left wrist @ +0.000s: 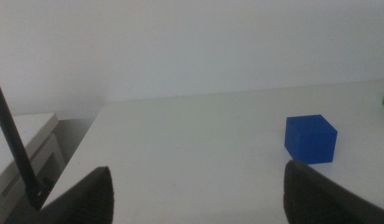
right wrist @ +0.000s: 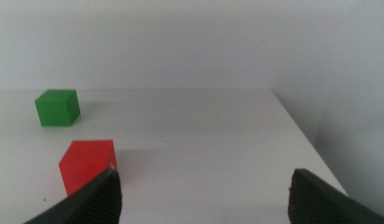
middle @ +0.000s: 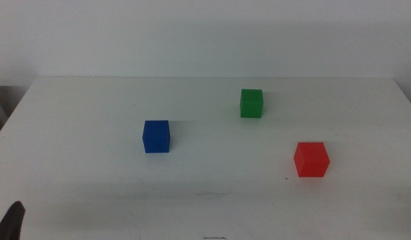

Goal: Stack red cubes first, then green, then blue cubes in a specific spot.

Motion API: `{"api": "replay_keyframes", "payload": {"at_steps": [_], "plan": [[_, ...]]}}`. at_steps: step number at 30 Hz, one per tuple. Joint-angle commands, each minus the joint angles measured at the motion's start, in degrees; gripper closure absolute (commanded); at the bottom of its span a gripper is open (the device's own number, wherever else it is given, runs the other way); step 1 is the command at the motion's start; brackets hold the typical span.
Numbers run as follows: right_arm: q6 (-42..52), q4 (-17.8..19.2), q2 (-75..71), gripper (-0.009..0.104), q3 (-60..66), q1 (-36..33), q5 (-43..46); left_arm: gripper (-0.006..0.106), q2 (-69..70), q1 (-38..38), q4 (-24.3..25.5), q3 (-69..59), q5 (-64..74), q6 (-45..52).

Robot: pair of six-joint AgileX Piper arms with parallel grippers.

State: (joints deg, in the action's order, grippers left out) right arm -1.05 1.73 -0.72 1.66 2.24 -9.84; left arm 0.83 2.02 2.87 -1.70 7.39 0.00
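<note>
Looking over the white table (middle: 85, 100) from the middle view, the blue cube (middle: 156, 136) sits near centre, the green cube (middle: 251, 103) at its 2 o'clock, and the red cube (middle: 312, 159) at 4 o'clock from blue, all well apart and unstacked; the left gripper (middle: 12, 222) shows at the 7 o'clock corner. On the left wrist view its jaws are spread, empty, blue cube (left wrist: 310, 139) ahead. On the right wrist view the right gripper (right wrist: 201, 196) is spread too, the red cube (right wrist: 88, 166) just beside one jaw, green (right wrist: 56, 107) beyond.
</note>
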Motion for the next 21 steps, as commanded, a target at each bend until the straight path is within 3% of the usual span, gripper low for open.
{"api": "replay_keyframes", "payload": {"at_steps": [1,21], "plan": [[0.3,0.5,0.2,0.007,-3.0,0.3,2.1,0.007,0.9,0.1,-0.6,0.2,-4.8,-0.3],[-0.1,0.3,41.8,0.007,-46.5,-0.1,-30.1,0.007,0.9,0.1,-0.6,0.2,-4.8,-0.3]]}}
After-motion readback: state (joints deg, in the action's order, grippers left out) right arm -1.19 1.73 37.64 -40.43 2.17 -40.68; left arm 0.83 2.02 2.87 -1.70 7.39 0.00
